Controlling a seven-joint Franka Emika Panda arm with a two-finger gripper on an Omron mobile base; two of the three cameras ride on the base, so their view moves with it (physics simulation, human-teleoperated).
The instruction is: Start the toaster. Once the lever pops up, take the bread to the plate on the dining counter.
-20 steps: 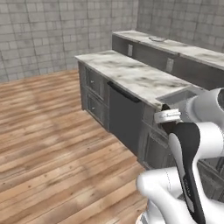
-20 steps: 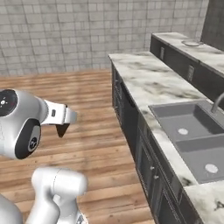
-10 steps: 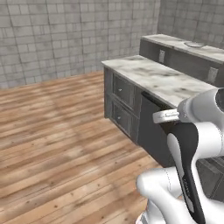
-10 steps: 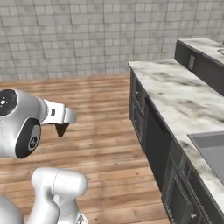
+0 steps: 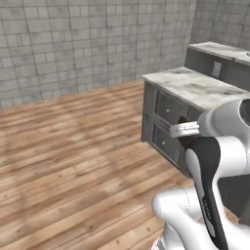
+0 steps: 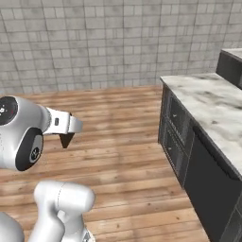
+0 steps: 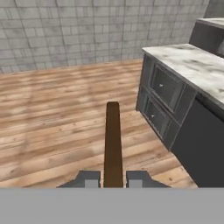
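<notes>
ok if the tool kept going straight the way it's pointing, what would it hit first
Probably the wooden floor. The tool, shut on the bread, points forward and down, left of the cabinet; depth is unclear.

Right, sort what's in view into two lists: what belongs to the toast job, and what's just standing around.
Belongs to the job:
- bread, a dark brown slice seen edge-on, clamped in the tool
- dining counter, the raised marble slab at the back

Just standing around:
- marble worktop
- its dark drawer cabinet
- wooden floor
- tiled wall
</notes>
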